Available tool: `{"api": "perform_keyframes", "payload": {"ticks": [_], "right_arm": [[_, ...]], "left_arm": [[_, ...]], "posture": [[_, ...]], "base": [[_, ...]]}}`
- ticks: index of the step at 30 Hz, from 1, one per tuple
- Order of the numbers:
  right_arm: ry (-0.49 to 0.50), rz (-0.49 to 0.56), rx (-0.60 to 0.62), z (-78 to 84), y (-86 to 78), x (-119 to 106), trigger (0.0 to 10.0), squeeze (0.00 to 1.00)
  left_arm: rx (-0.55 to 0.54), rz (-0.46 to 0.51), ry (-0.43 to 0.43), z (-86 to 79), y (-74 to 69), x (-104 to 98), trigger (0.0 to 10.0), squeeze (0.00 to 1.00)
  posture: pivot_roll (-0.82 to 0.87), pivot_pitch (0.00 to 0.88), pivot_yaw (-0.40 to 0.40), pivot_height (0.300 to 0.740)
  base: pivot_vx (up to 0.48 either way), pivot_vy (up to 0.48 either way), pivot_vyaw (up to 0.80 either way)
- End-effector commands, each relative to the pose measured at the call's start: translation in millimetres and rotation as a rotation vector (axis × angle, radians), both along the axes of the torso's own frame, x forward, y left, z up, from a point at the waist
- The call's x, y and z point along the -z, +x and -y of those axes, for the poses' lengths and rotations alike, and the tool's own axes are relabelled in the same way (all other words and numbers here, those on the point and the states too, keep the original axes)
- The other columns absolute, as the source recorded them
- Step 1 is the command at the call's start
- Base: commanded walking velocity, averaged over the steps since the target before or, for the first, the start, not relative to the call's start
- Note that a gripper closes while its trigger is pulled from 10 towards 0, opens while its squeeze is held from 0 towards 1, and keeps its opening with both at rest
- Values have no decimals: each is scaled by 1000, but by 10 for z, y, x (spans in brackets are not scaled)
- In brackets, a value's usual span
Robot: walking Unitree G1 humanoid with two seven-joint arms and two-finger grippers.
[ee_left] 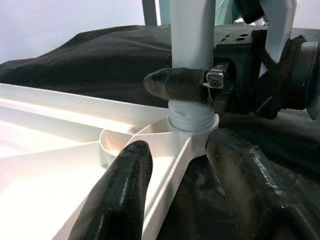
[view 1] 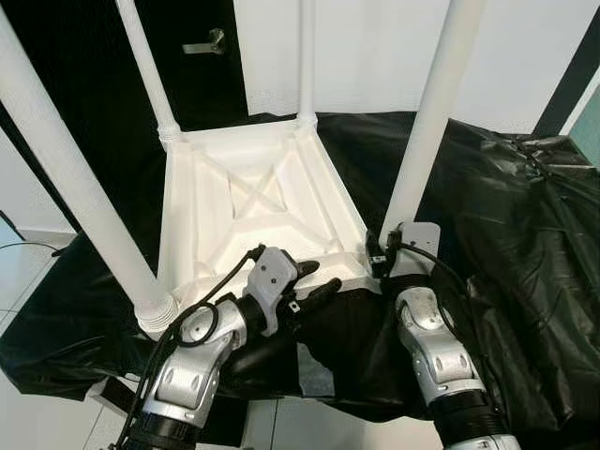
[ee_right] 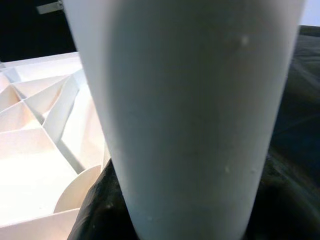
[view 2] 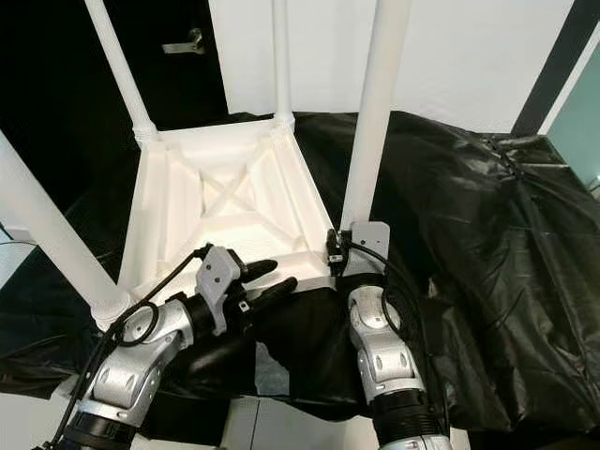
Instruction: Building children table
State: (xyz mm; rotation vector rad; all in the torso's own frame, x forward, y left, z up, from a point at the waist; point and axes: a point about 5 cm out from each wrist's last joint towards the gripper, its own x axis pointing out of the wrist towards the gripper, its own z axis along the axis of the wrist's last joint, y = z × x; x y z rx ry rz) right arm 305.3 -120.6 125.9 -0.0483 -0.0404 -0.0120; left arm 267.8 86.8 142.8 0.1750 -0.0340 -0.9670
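Note:
A white plastic children's table [view 1: 253, 202] lies upside down on black cloth, its legs pointing up. My right gripper [view 1: 380, 258] is shut on the near right leg [view 1: 427, 112] just above its threaded base; in the left wrist view one of its fingers [ee_left: 175, 84] wraps that leg [ee_left: 192, 30] above the socket. The same leg [ee_right: 190, 115] stands very close in the right wrist view. My left gripper [view 1: 317, 281] is open and straddles the table's near rim [ee_left: 170, 185], one finger [ee_left: 120, 200] inside the rim and the other outside it, close to that corner.
Black cloth [view 1: 506, 234] covers the surface under the table and bunches up on the right. The near left leg [view 1: 66, 178] rises close to my left arm. The far left leg stands in front of a dark door with a handle [view 1: 206, 42].

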Motion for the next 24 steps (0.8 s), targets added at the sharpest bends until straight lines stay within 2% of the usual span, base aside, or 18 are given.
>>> {"api": "perform_keyframes", "payload": {"ticks": [1,4,5,6,7,11,13,14,15,18,19,21,22,24], "right_arm": [[-3,-86,15,6,-62,178,10000,0],[0,-65,3,21,-70,154,10000,0],[-2,-41,-17,26,-79,118,10000,922],[-2,-41,-17,26,-79,118,10000,922],[-1,-16,-43,27,-84,85,10000,1000],[8,30,-129,69,-88,22,10000,1000],[-1,48,-208,178,-95,-9,10000,1000],[-1,48,-208,178,-95,-9,10000,1000],[-24,55,-268,247,-112,-31,10000,1000],[-31,55,-288,263,-120,-35,10000,1000],[-41,44,-343,301,-130,-30,10000,0],[-100,32,-454,393,-100,-34,10000,0],[-100,32,-454,393,-100,-34,10000,0],[-127,15,-533,432,-54,-39,10000,0]], "left_arm": [[-47,8,10,-7,36,9,10000,0],[-43,7,12,-12,44,7,10000,0],[-41,9,15,-14,50,6,10000,0],[-41,9,15,-14,50,6,10000,0],[-41,10,16,-16,55,5,10000,0],[-38,7,14,-12,47,12,10000,0],[-27,-3,15,-12,28,32,10000,0],[-27,-3,15,-12,28,32,10000,0],[-24,-3,18,-20,27,43,10000,0],[-25,-2,19,-23,29,46,10000,0],[-26,0,18,-28,36,43,10000,0],[-29,2,16,-27,51,38,10000,0],[-29,2,16,-27,51,38,10000,0],[-29,4,15,-18,59,41,10000,0]], "posture": [[23,0,20,740],[21,0,24,740],[19,0,24,740],[19,0,24,740],[20,0,24,740],[15,0,27,740],[11,0,23,740],[11,0,23,740],[9,0,22,740],[9,0,22,740],[8,0,22,740],[2,0,20,740],[2,0,20,740],[3,0,17,740]], "base": [[0,0,0],[0,0,0],[0,0,0],[0,0,0],[0,0,0],[0,0,0],[0,0,0],[0,0,0],[0,0,0],[0,0,0],[0,0,0],[0,0,0],[0,0,0],[0,0,0]]}}
